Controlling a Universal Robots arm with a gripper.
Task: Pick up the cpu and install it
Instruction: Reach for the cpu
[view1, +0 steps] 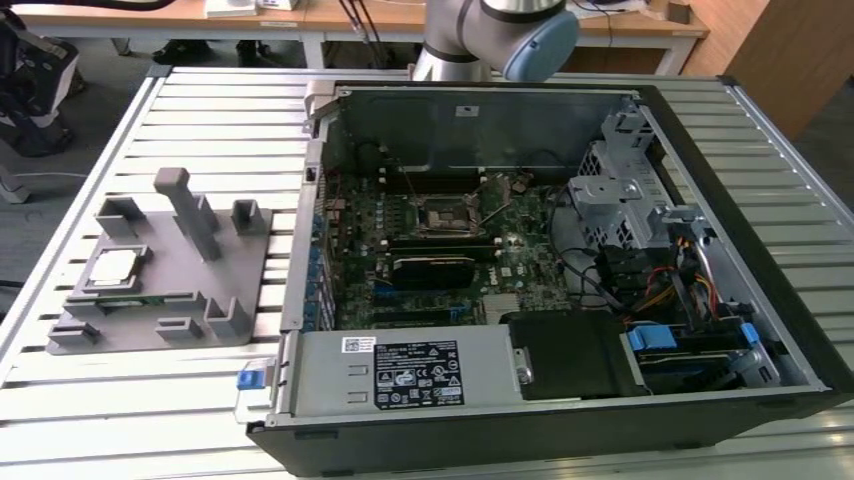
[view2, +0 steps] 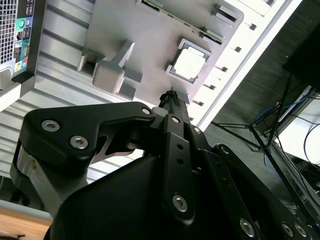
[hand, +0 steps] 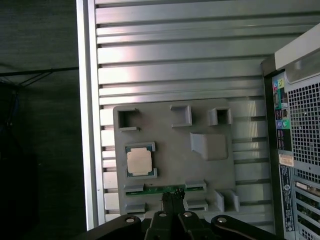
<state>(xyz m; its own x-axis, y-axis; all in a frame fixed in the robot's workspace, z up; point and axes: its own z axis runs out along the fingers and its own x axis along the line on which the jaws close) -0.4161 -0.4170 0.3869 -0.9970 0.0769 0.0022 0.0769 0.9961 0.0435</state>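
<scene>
One cpu (hand: 139, 161) lies flat between corner stops on the gray tray (hand: 170, 145), likely to keep it located; my gripper (hand: 172, 196) hangs above, closed together, empty

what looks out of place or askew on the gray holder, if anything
Nothing stands out: the cpu lies flat and square within its brackets on the gray holder, beside the open computer case.

No print can be made out. A black label (view1: 416, 375) and a white sticker (view1: 358, 345) sit on the power supply (view1: 320, 385), lettering too small to read.
</scene>
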